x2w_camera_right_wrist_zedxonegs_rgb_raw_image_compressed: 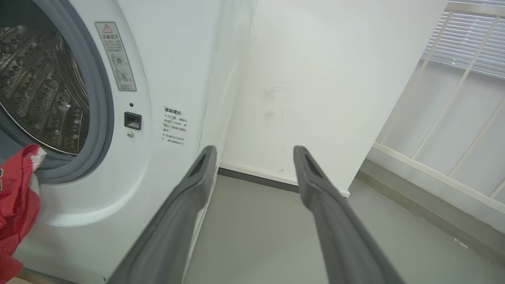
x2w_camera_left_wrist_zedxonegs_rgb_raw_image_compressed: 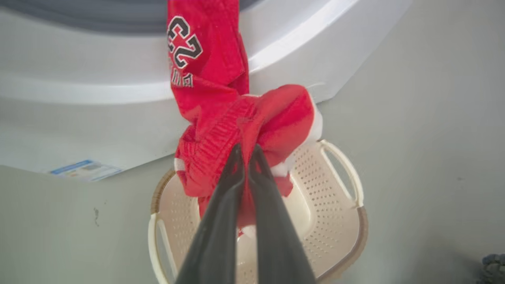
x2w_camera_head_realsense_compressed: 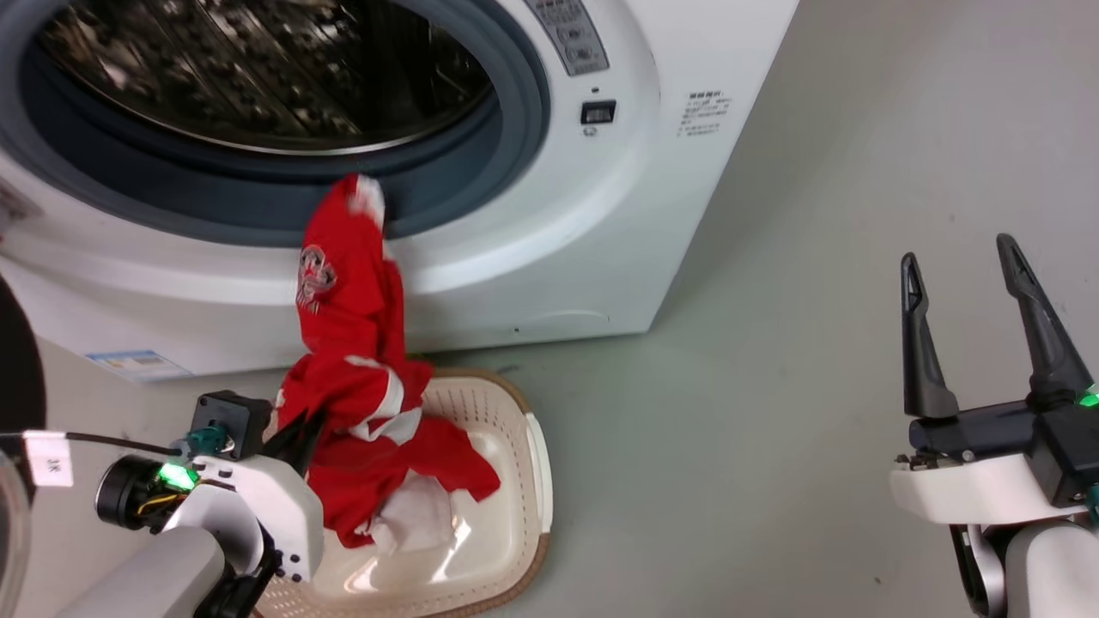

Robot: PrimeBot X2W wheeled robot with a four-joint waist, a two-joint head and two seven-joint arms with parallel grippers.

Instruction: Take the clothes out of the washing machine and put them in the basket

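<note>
The washing machine [x2w_camera_head_realsense_compressed: 601,215] stands with its steel drum [x2w_camera_head_realsense_compressed: 258,69] open. A red jersey [x2w_camera_head_realsense_compressed: 343,292] hangs from the grey gasket's lower lip down to the basket [x2w_camera_head_realsense_compressed: 537,463] on the floor in front. More red and white clothes [x2w_camera_head_realsense_compressed: 403,489] lie bunched inside the basket. My left gripper [x2w_camera_left_wrist_zedxonegs_rgb_raw_image_compressed: 246,149] is shut on a red fold just above the basket [x2w_camera_left_wrist_zedxonegs_rgb_raw_image_compressed: 347,173], under the numbered jersey [x2w_camera_left_wrist_zedxonegs_rgb_raw_image_compressed: 189,47]. In the head view the left gripper [x2w_camera_head_realsense_compressed: 296,438] is half buried in the cloth. My right gripper [x2w_camera_head_realsense_compressed: 957,253] stands open and empty far to the right. The right wrist view has the right gripper [x2w_camera_right_wrist_zedxonegs_rgb_raw_image_compressed: 254,150] facing past the machine's right side.
The black-rimmed door [x2w_camera_head_realsense_compressed: 15,369] shows at the far left edge. Bare grey floor [x2w_camera_head_realsense_compressed: 773,429] spreads right of the machine. A white wall [x2w_camera_right_wrist_zedxonegs_rgb_raw_image_compressed: 307,79] stands behind it, with a white railing [x2w_camera_right_wrist_zedxonegs_rgb_raw_image_compressed: 453,118] further right. A small dark object [x2w_camera_left_wrist_zedxonegs_rgb_raw_image_compressed: 495,268] lies on the floor.
</note>
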